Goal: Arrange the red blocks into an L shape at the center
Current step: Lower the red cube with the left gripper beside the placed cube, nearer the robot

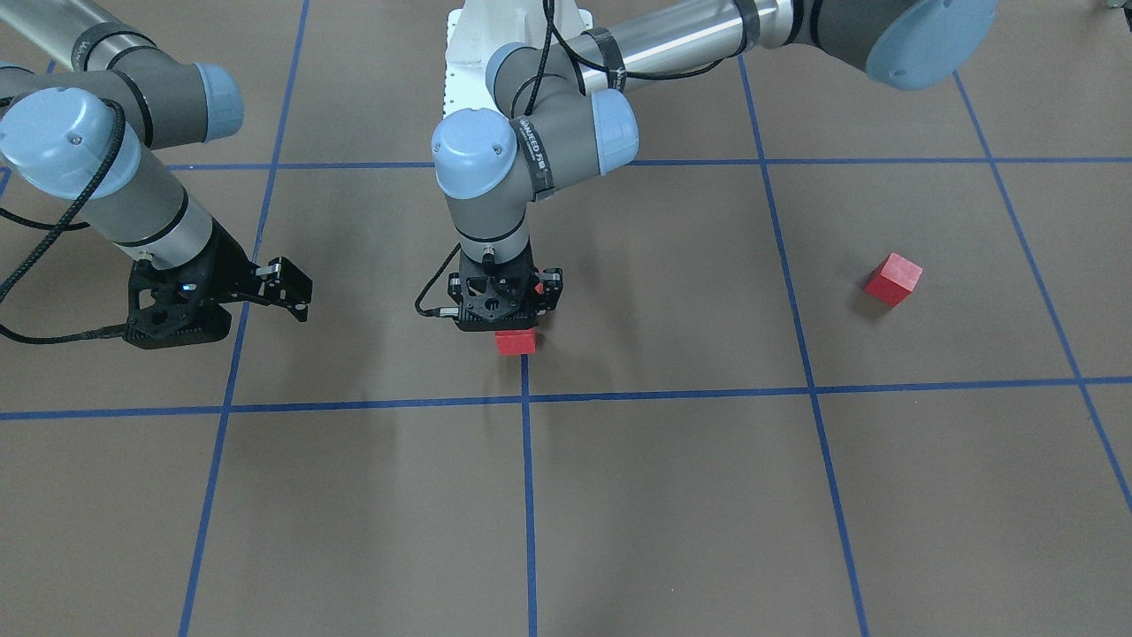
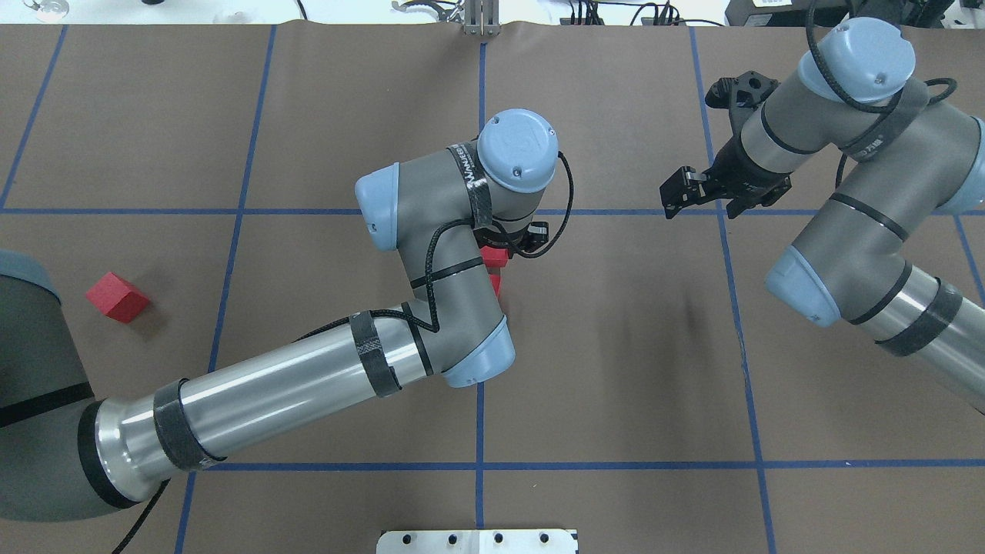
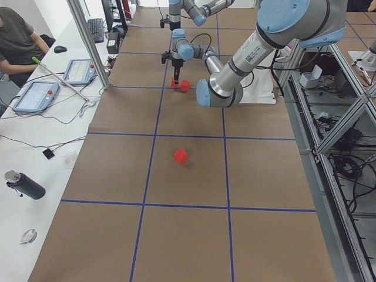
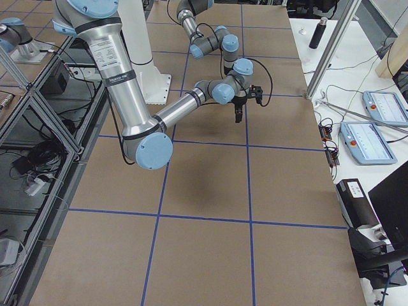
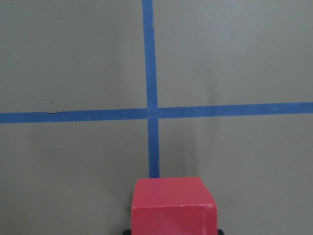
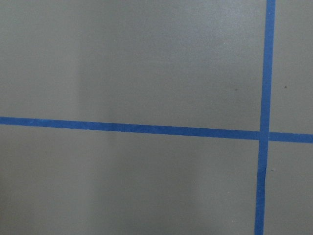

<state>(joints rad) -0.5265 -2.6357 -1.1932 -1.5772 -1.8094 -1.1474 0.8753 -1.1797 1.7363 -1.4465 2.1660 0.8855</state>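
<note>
Currently finds left gripper (image 1: 508, 326) down over a red block (image 1: 516, 341) on the center line (image 5: 149, 73), second block (image 2: 495, 286) just beside, third block (image 1: 893, 279) well apart; jaws closed to the first block's width; cannot tell hold. Shows right gripper (image 1: 303, 296) spread wide, empty. Risks knocking the neighbour askew through a dragged release.

Overhead, the left arm (image 2: 431, 254) leaves you only a red sliver of the second block (image 2: 495, 285). The left end effector (image 1: 509, 324) hides its own fingertips, and its wrist camera crops the other block (image 5: 173, 205)'s bottom.
</note>
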